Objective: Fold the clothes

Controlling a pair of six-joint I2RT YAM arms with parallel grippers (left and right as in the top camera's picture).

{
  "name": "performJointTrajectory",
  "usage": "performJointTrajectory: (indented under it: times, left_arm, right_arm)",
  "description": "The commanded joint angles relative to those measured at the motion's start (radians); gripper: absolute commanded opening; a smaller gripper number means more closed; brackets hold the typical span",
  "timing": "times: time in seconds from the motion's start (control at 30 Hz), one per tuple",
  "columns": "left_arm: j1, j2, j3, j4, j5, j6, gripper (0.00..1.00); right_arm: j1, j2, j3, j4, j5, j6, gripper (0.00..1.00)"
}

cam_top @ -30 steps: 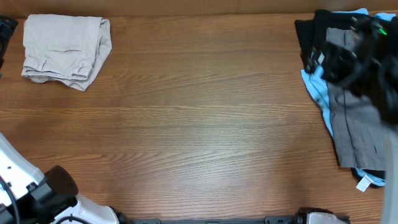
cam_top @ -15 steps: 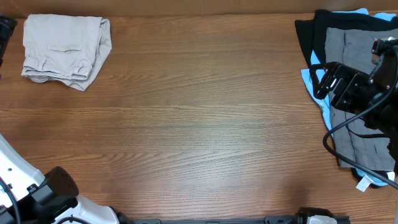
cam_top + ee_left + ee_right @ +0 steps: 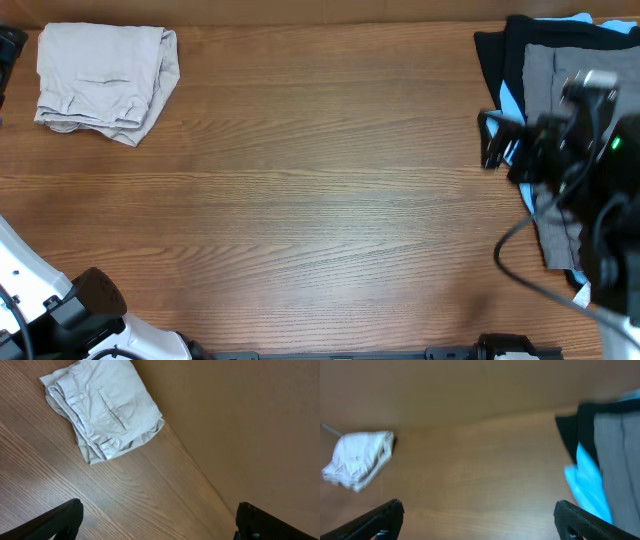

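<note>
The clothes, a pair of pale beige shorts (image 3: pixel 105 80), lie folded in a compact bundle at the table's far left corner. They also show in the left wrist view (image 3: pixel 105 407) and, small and blurred, in the right wrist view (image 3: pixel 357 460). My left gripper (image 3: pixel 157 510) is open above bare wood, well short of the shorts, with nothing between its fingers. My right gripper (image 3: pixel 490 142) is open at the left edge of the garment pile on the right. In its own wrist view the right gripper (image 3: pixel 477 507) holds nothing and hangs over bare table.
A pile of black, light-blue (image 3: pixel 507 140) and grey (image 3: pixel 545 75) garments lies along the right edge, partly under my right arm. The grey cloth (image 3: pixel 617 460) and blue cloth (image 3: pixel 587 485) show in the right wrist view. A wall runs behind the table (image 3: pixel 320 200). The left arm's base sits bottom left.
My right arm has moved only a little over the garment pile, and its fingers are still at the pile's left edge. The shorts and the left arm have not moved.
</note>
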Motion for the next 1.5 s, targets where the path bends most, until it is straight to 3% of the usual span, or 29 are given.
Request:
performJointTrajectory:
  times: [0.0, 0.27, 0.6, 1.17, 1.47]
  left_arm:
    - [0.000, 0.003, 0.004, -0.002, 0.005, 0.026, 1.00]
    - [0.000, 0.003, 0.004, -0.002, 0.005, 0.026, 1.00]
    - [0.000, 0.003, 0.004, -0.002, 0.005, 0.026, 1.00]
    - [0.000, 0.003, 0.004, -0.002, 0.005, 0.026, 1.00]
    - [0.000, 0.003, 0.004, -0.002, 0.005, 0.026, 1.00]
  right_arm:
    - [0.006, -0.185, -0.277, 0.198, -0.014, -0.024, 1.00]
    - [0.006, -0.496, -0.750, 0.566, -0.014, -0.008, 1.00]
    - [0.007, -0.733, -1.096, 0.786, 0.058, 0.077, 1.00]
    - [0.038, -0.937, -1.350, 0.888, 0.157, 0.078, 1.00]
    - [0.040, -1.005, -1.348, 0.873, 0.190, 0.077, 1.00]
